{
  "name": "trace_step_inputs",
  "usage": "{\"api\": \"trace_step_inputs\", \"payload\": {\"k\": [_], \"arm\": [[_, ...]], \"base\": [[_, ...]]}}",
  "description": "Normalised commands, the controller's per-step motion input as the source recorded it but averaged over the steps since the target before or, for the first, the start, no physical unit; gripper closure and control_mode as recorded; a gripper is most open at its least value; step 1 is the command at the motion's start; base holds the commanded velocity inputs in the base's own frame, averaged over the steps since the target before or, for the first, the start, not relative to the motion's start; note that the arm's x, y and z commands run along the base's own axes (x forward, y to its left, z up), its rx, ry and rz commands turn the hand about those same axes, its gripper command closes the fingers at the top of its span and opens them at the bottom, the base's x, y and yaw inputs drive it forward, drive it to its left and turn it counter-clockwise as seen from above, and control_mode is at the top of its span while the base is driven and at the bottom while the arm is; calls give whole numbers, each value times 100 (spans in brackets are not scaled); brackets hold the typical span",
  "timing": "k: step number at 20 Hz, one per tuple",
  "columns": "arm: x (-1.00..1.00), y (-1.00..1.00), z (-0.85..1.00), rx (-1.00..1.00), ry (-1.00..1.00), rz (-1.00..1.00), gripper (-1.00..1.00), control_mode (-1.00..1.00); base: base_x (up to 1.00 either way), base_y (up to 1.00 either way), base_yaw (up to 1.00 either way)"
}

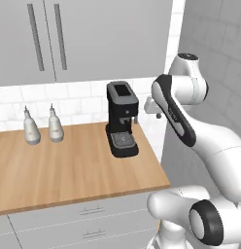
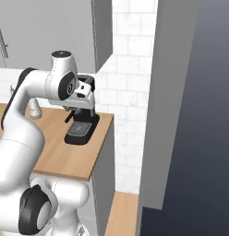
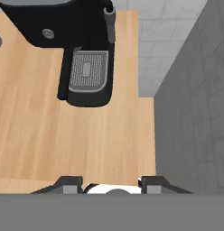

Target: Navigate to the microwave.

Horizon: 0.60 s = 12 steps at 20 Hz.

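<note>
**Countertop end with coffee machine, arm raised beside it**

Microwave is the thing sought, but what stands on the wooden counter (image 1: 69,165) is a black coffee machine (image 1: 122,118), so I cannot tell where the microwave is. The machine sits near the counter's right end, its drip tray (image 3: 89,72) facing outward over bare wood. Two pale bottles (image 1: 43,125) stand side by side against the white tiled wall (image 1: 83,99), well apart from the machine. Grey upper cabinets (image 1: 69,34) with long bar handles hang above, and grey drawers (image 1: 88,219) run below the counter edge. Right of the counter rises a tall grey panel (image 2: 167,101) (the floor at its foot looks wooden). The gripper (image 3: 111,184) hangs over the counter, its two dark fingertips (image 3: 68,183) set wide apart with nothing between them.
</note>
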Motion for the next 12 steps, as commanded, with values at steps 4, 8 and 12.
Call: {"api": "trace_step_inputs", "payload": {"k": [4,8,12], "arm": [[0,0,0,0,0,0,-100,100],[0,0,0,0,0,0,-100,100],[0,0,0,0,0,0,-100,100]], "base": [[-2,0,0],[-70,0,2],[-33,0,2]]}}
